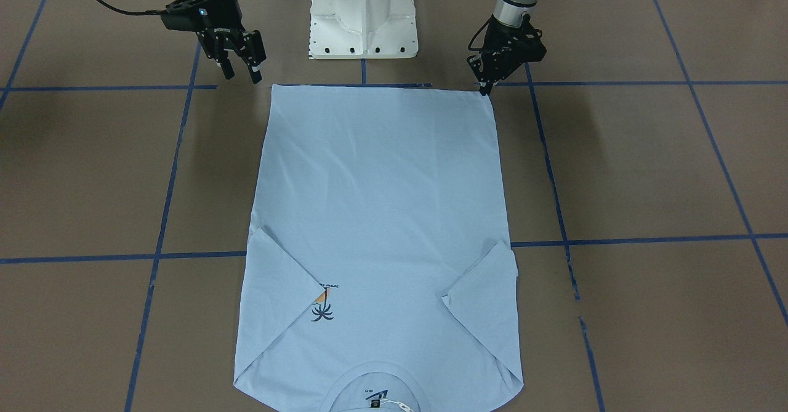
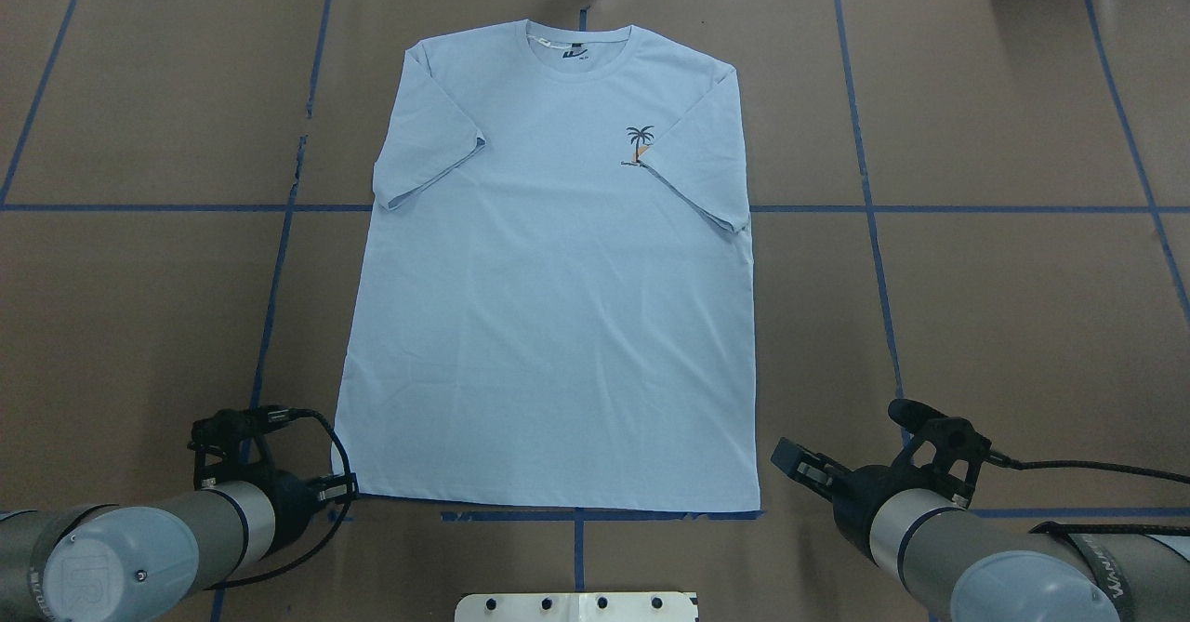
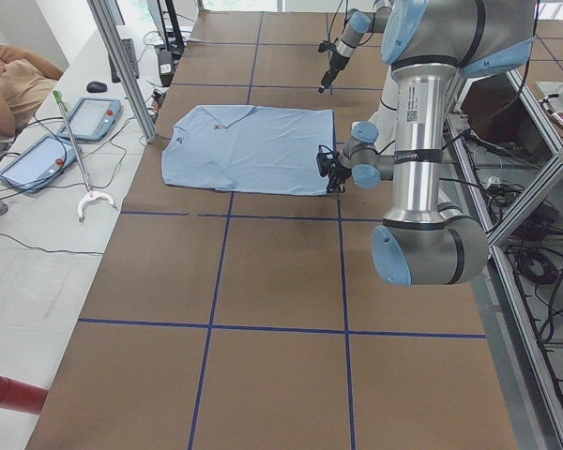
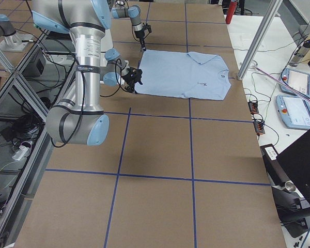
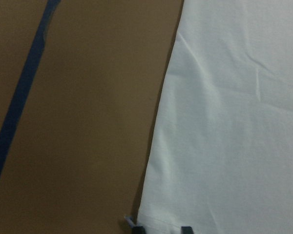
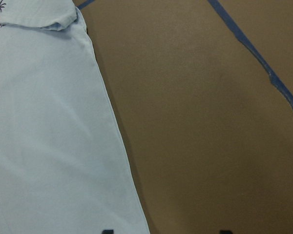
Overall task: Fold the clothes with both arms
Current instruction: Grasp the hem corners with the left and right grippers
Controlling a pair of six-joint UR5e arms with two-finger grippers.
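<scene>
Where the left gripper (image 1: 485, 87) sits at the T-shirt (image 1: 381, 202) corner, contact seems obscured.

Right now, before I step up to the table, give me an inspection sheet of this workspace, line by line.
Surface: brown table with blue tape lines.
Job's things: T-shirt lying flat, print up, sleeves folded in, collar away from the robot.
Clutter: nothing seen on the table.
Grippers: left gripper down at one hem corner, jaws narrowed, grip cannot be told; right gripper open, by the other hem corner.
Cables: a black cable runs from each wrist.
Surroundings: white base between the arms; a person and tablets at a side bench.
</scene>
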